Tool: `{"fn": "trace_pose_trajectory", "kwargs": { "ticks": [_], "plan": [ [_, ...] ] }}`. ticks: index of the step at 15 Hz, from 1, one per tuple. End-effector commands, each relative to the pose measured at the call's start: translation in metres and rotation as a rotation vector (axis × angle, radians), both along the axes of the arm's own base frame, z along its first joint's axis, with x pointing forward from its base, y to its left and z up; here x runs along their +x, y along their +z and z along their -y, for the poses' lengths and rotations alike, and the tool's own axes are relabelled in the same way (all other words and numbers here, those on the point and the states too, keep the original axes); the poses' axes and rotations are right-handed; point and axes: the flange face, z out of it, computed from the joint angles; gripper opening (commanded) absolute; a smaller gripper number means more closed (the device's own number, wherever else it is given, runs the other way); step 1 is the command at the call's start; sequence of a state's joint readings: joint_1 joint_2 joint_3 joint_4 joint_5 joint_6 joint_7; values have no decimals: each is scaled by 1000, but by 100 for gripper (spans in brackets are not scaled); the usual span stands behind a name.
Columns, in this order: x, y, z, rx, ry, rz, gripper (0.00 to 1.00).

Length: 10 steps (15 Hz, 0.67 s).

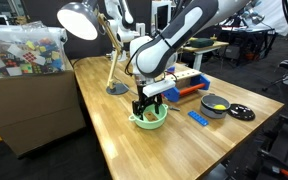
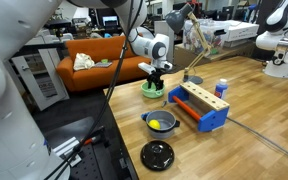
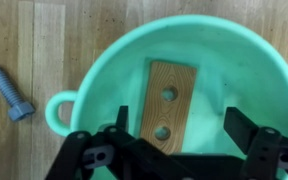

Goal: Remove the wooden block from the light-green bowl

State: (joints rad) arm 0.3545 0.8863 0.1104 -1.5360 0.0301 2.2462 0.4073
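Wrist view looked straight down into the light-green bowl (image 3: 234,70), where the wooden block (image 3: 172,112) lay flat on the bowl's floor, its two round holes facing up and its length running slightly tilted from vertical in the picture. The end effector (image 3: 179,115) stood open, its two dark fingers (image 3: 122,115) spread wide with one on each side of the block. The block lay between them, nearer to the finger on the picture's left; whether that finger touched the block could not be told. A small ring handle showed on the bowl's rim at the picture's left, and beyond it a grey-blue bolt (image 3: 9,92) lay on the wooden desk (image 3: 24,30), apart from the bowl. In both exterior views the end effector (image 1: 146,108) (image 2: 156,78) pointed down into the bowl (image 1: 154,121) (image 2: 151,92). The bowl sat away from the desk's corners, close to the long edge facing the orange sofa (image 2: 94,50) in an exterior view. A blue rack (image 2: 199,105), a grey bowl (image 2: 159,123) with yellow contents and a black disc (image 2: 158,154) stood further along the desk (image 2: 254,110), well apart from the green bowl.
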Motion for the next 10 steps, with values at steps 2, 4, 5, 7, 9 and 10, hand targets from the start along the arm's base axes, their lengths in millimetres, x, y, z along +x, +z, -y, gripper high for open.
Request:
{"fn": "trace_pose_trajectory", "kwargs": {
  "ticks": [2,4,5,7,9,10],
  "plan": [
    [5,-5,-1,21,-15,-5,97],
    [6,-6,-2,22,-13,-5,81],
    [6,-6,-3,23,-11,-2,69],
    [6,-7,-3,25,-9,-5,55],
    [7,-7,-2,27,-10,-6,39],
    [7,-6,-2,28,-12,-6,33]
  ]
}}
